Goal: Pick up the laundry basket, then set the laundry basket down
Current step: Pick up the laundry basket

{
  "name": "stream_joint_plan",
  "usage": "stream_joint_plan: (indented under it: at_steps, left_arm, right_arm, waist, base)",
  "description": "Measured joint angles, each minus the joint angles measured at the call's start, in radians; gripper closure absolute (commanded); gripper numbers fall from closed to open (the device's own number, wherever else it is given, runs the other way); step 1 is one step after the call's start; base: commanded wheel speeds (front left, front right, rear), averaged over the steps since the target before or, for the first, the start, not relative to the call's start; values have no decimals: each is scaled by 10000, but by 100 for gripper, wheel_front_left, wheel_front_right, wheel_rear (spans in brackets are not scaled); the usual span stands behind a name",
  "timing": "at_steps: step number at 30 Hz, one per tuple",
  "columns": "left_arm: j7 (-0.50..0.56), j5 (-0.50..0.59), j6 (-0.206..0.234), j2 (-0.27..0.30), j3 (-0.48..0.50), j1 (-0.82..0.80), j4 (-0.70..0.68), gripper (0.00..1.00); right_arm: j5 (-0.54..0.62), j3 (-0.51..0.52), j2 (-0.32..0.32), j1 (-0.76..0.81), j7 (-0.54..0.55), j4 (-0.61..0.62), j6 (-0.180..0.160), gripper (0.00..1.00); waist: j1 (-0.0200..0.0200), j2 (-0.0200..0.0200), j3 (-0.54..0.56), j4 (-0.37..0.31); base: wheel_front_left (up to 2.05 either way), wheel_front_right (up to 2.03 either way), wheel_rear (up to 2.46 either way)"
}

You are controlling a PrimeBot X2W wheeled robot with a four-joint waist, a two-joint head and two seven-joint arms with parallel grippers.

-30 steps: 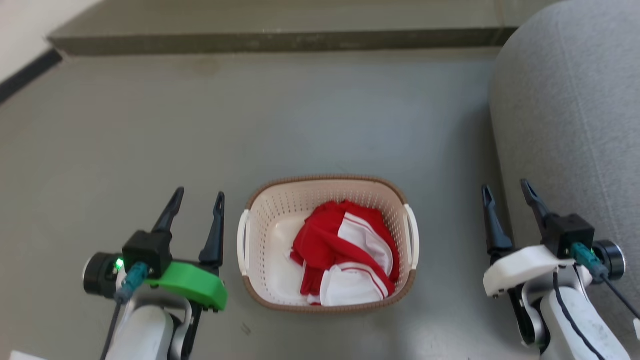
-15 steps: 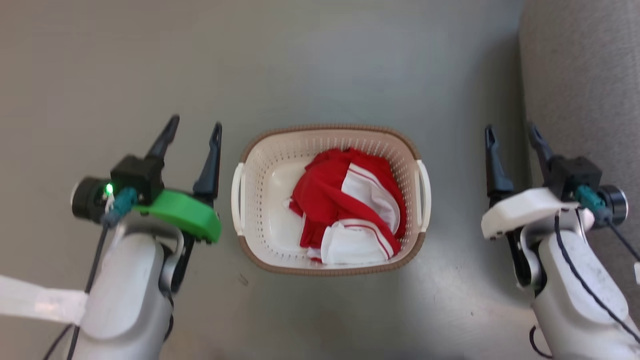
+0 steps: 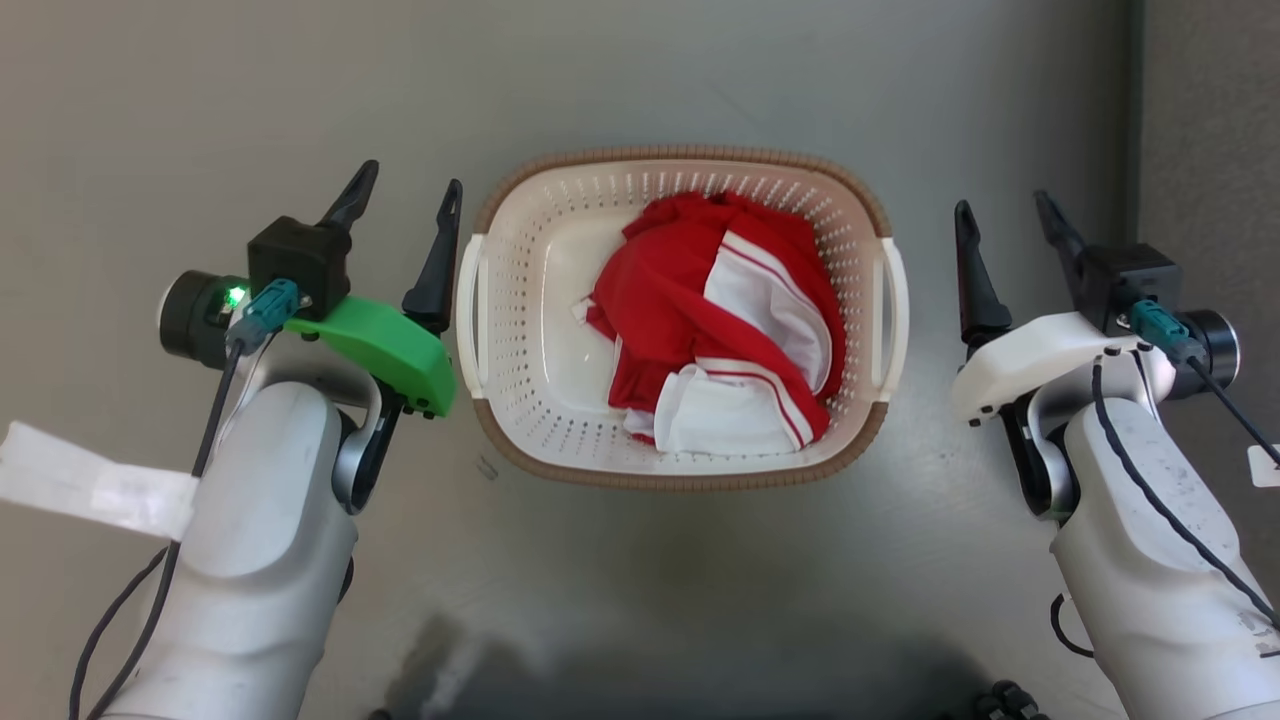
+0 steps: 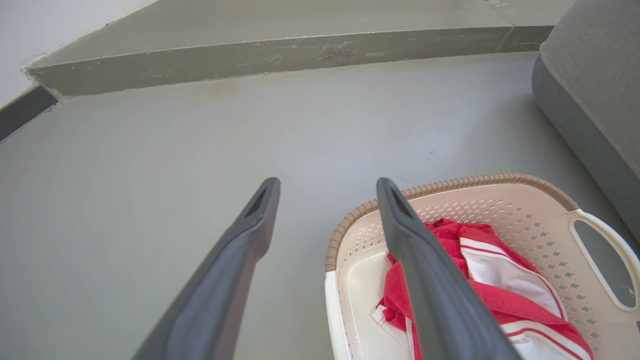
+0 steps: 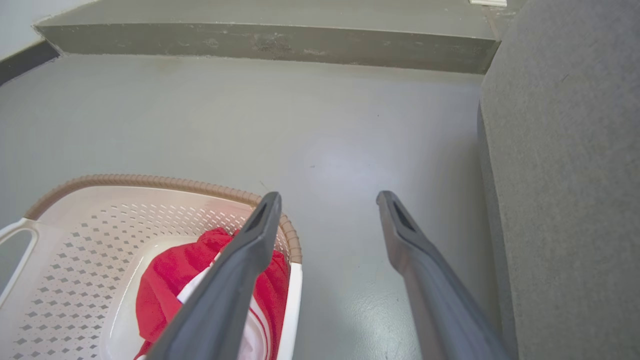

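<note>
The laundry basket (image 3: 520, 260) sits on the grey floor, cream-white and perforated with a brown woven-look rim (image 4: 450, 184) and white side handles; red and white clothes (image 3: 720, 320) lie inside. My left gripper (image 3: 410, 195) stands open just left of the basket's left handle (image 3: 467, 320), its inner finger almost against the rim. On the other side my right gripper (image 3: 1000, 210) is open too, a short gap away from the right handle (image 3: 895, 315). The left wrist view has the basket (image 4: 360, 270) at lower right of the left gripper (image 4: 327, 187); in the right wrist view the basket (image 5: 75, 240) lies lower left of the right gripper (image 5: 327, 197).
A grey upholstered sofa (image 3: 1210, 130) stands close on the right, beside my right arm (image 5: 570, 175). A low concrete step (image 4: 280, 52) runs across the far side of the floor. A white paper tag (image 3: 90, 480) hangs off my left arm.
The head camera has tilted down and closer, so the basket sits higher and larger in view. Both grippers stay open on either side of the basket, now level with its handles.
</note>
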State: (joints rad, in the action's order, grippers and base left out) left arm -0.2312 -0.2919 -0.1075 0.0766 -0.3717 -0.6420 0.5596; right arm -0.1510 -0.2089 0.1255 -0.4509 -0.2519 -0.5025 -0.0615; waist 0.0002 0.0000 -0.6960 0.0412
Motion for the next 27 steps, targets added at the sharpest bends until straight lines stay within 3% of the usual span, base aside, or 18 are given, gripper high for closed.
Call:
stream_joint_plan:
  at_steps: [27]
  left_arm:
    - [-121, -420, -171, -253, -1085, -1534, 2711, 0]
  right_arm:
    - [-6, -652, -424, -1153, 0, -2150, 428, 0]
  waist:
    - [-1, 0, -1971, 46]
  base:
    - [0, 0, 0]
